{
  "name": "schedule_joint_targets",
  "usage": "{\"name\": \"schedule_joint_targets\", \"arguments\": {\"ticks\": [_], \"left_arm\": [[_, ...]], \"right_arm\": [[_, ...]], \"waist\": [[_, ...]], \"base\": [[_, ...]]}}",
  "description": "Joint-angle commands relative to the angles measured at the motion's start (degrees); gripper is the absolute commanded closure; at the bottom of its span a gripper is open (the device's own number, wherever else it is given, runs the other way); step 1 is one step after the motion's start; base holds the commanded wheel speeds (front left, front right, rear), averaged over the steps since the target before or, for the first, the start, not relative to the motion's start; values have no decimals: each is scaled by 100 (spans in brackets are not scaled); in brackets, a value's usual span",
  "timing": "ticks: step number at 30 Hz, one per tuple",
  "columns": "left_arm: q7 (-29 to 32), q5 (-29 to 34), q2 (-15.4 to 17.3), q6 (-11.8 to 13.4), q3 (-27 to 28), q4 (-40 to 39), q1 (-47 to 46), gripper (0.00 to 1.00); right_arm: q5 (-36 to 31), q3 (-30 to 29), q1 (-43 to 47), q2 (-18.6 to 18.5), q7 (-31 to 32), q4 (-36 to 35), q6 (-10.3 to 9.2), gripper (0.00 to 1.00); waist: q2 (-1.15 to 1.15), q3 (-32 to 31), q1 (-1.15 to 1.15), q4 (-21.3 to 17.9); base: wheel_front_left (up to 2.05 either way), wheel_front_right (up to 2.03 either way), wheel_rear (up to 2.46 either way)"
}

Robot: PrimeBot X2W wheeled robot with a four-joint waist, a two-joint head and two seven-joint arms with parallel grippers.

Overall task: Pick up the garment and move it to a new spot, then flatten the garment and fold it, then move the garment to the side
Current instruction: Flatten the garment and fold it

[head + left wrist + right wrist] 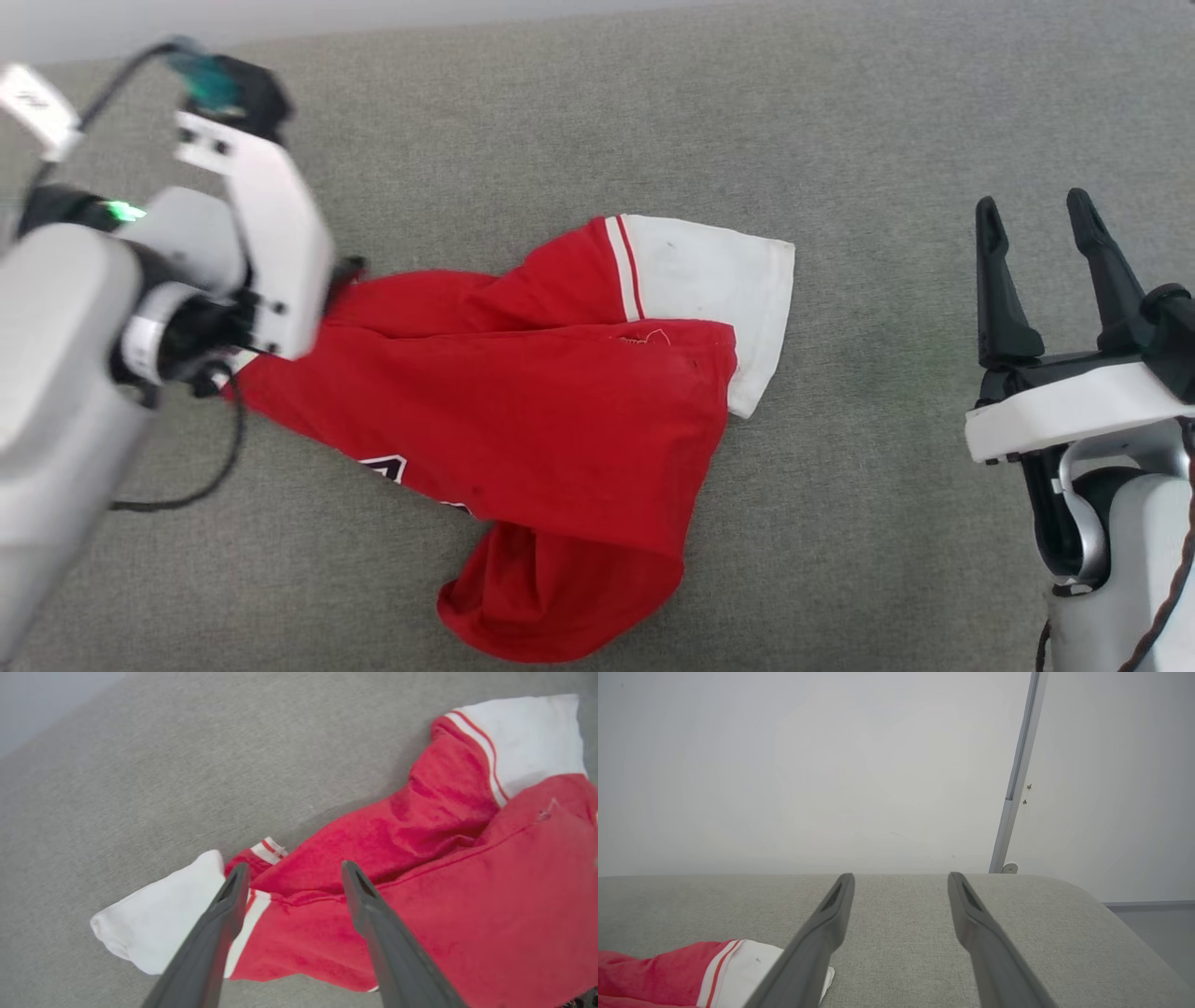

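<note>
Fingers (371,914) of the left gripper (294,868) hang spread and empty over one end of the crumpled garment (523,401), which lies loose on the grey cushion (840,140), apparently ready for flattening, while the right gripper (1033,203) waits well aside, likewise spread.

I see a grey fabric cushion (840,140) spreading across my head view. In the right wrist view, a pale wall (784,765) rises behind it, with a thin grey strip (1020,765) running upright at the upper right.
</note>
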Motion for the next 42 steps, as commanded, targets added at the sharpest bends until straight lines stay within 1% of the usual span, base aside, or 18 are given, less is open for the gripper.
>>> {"name": "schedule_joint_targets", "arguments": {"ticks": [1,5,10,14,19,21,23,24,25,26,27,28,32,35,39,42], "left_arm": [[136,-49,-65,-32,-106,-199,77,0],[429,-92,-273,-35,-347,-543,127,0],[645,-57,-413,-118,-620,-563,213,0],[678,10,-467,-210,-786,-404,258,0],[454,111,-565,-351,-909,-8,340,0],[378,108,-599,-454,-946,153,341,0],[402,54,-613,-470,-937,254,338,0],[430,15,-624,-521,-949,321,332,31],[443,-13,-632,-545,-951,375,321,53],[486,-58,-647,-562,-955,397,312,69],[523,-116,-659,-588,-951,406,319,91],[549,-173,-661,-603,-931,386,332,100],[556,-280,-629,-611,-883,140,395,100],[522,-319,-544,-610,-867,-139,481,100],[464,-428,-428,-540,-789,-578,633,100],[428,-453,-255,-415,-713,-975,792,100]], "right_arm": [[34,44,34,13,-13,11,-2,0],[60,105,23,21,-34,31,-2,0],[117,186,-10,36,-80,96,-2,0],[140,199,-4,51,-131,145,-2,0],[161,219,-41,62,-181,203,-2,0],[164,226,-54,62,-193,205,-2,0],[167,217,-51,62,-199,208,-2,0],[170,214,-54,64,-198,214,-2,0],[168,206,-54,65,-209,217,-2,0],[166,194,-50,66,-221,223,-2,0],[158,184,-42,68,-232,232,-2,0],[144,174,-29,69,-238,239,-2,0],[106,103,15,72,-220,260,-1,0],[86,87,5,71,-191,232,-2,0],[76,97,-1,71,-140,203,-2,0],[64,85,17,67,-110,185,-2,0]], "waist": [[0,-24,0,-37],[0,-36,0,-139],[0,-11,0,-302],[0,26,0,-423],[0,86,0,-530],[0,112,0,-561],[0,119,0,-570],[0,124,0,-578],[0,126,0,-579],[0,125,0,-574],[0,121,0,-566],[0,113,0,-555],[0,72,0,-457],[0,48,0,-367],[0,13,0,-243],[0,-5,0,-145]], "base": [[0,0,0],[0,0,0],[0,0,0],[0,0,0],[0,0,0],[0,0,0],[0,0,0],[0,0,0],[0,0,0],[0,0,0],[0,0,0],[0,0,0],[0,0,0],[0,0,0],[0,0,0],[0,0,0]]}}
